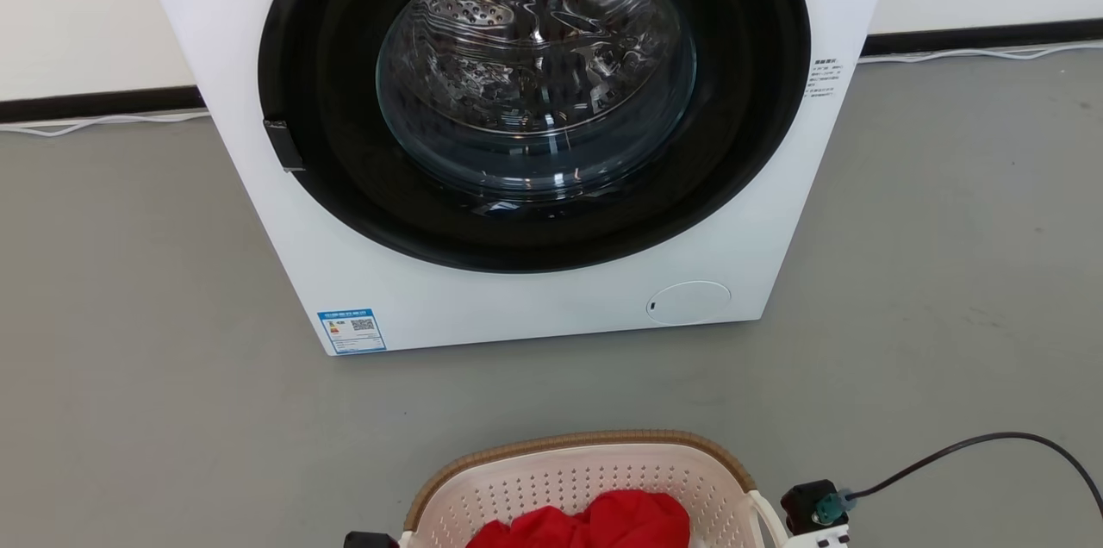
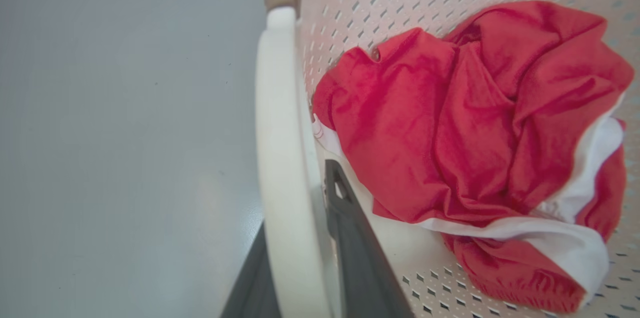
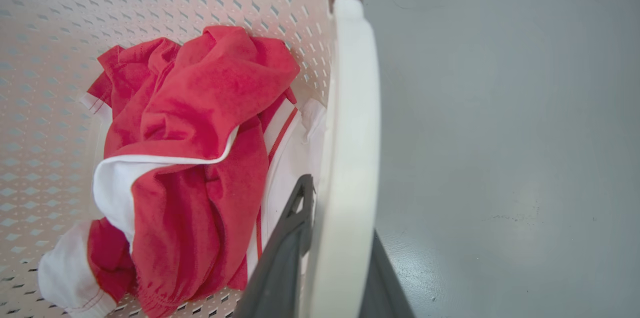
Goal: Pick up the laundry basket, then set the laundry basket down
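Grey floor (image 1: 129,272), open to left and right. One white washing machine (image 1: 258,57), round door shut, backed against a white wall (image 1: 77,5). One laundry basket (image 1: 586,479) at the near edge in front of it, holding red-and-white clothing (image 1: 603,522). Two grippers: left gripper (image 2: 297,208) and right gripper (image 3: 340,208) each pinch one white side handle.

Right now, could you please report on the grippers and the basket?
Left gripper shut on left handle, right gripper on right handle. Basket holds red clothes, facing washer. Black cable loops by right arm.
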You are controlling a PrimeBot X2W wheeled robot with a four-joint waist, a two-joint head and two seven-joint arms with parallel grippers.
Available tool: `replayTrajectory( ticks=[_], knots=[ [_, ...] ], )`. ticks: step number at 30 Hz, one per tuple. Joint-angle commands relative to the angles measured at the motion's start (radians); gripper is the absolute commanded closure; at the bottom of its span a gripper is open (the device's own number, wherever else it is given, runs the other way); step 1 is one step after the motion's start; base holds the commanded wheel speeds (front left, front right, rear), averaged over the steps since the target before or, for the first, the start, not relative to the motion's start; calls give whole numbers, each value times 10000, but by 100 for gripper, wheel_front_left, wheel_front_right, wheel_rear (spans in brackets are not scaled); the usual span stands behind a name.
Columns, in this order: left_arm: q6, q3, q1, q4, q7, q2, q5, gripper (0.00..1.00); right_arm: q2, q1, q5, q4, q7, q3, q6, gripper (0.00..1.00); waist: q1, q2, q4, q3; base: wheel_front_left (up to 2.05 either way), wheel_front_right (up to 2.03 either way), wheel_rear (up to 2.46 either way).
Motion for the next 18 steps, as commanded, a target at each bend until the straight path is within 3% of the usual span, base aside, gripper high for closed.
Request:
replayTrajectory(
  ticks=[1,18],
  knots=[
    [-117,43,-481,-174,-165,-122,1,100,252,-315,40,-238,-179,243,171,100,1,0,0,14,0,0,0],
    [-69,-156,-1595,7,-521,-122,-103,100,252,-1030,227,-278,-777,269,171,100,1,0,67,1060,0,0,0]
  ],
)
